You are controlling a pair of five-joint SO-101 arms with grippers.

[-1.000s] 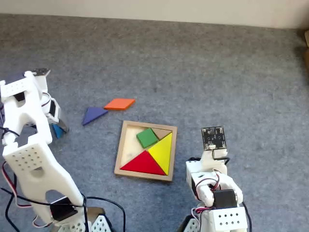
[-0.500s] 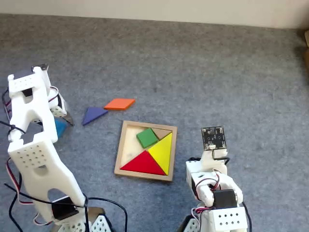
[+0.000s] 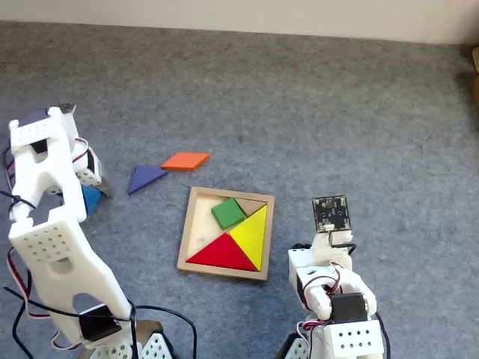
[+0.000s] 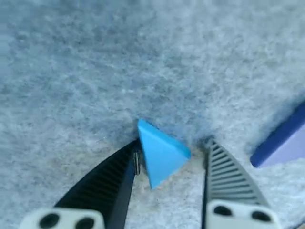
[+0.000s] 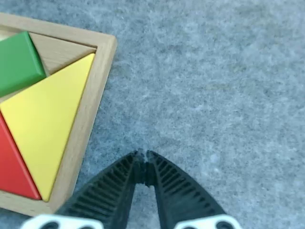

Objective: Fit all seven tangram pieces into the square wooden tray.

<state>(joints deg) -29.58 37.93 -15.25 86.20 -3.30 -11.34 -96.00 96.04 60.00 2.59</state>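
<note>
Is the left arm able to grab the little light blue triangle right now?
Probably yes. The left gripper is open, and the light blue triangle lies on the carpet between its fingers with nothing in the way. The dark blue piece sits off to one side, clear of the fingers.

High view looks down; both wrist views sit close, right sharing tray (image 3: 185, 228).

A robotics test bench, by the look of it: grey felt-like covering (image 3: 337, 112) lies all around the square wooden tray (image 3: 185, 228), a white left arm (image 3: 45, 247) and right arm (image 3: 333, 307) with exposed wiring (image 3: 323, 286) flank the tray, and a plain pale wall (image 3: 299, 15) runs beyond it
</note>
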